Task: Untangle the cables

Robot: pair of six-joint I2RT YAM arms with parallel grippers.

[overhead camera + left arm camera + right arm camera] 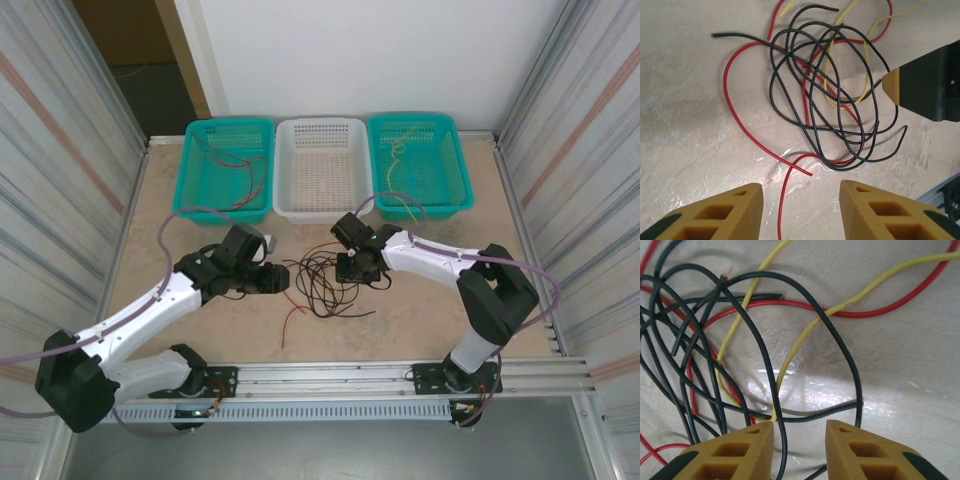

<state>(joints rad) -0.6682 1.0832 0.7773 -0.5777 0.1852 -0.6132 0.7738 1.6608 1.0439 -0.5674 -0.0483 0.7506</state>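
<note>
The cables lie in one tangle [322,282] on the table between my two grippers. In the left wrist view black loops [840,100] overlap a red cable [729,95] and a yellow one [829,90]. My left gripper [800,202] is open well above the table, with a red strand [781,200] running between its fingers, untouched. The right gripper [799,440] is open low over the tangle. A black strand [781,450] passes between its fingers, and a yellow cable [790,352] bends back by its left fingertip. The left gripper [283,280] and the right gripper [352,268] face each other across the pile.
Three baskets stand along the back: a teal one [200,170] holding a thin dark-red wire, a white one [322,205], and a teal one [455,170] holding a yellowish wire. Metal walls close in both sides. A rail [400,375] runs along the near edge.
</note>
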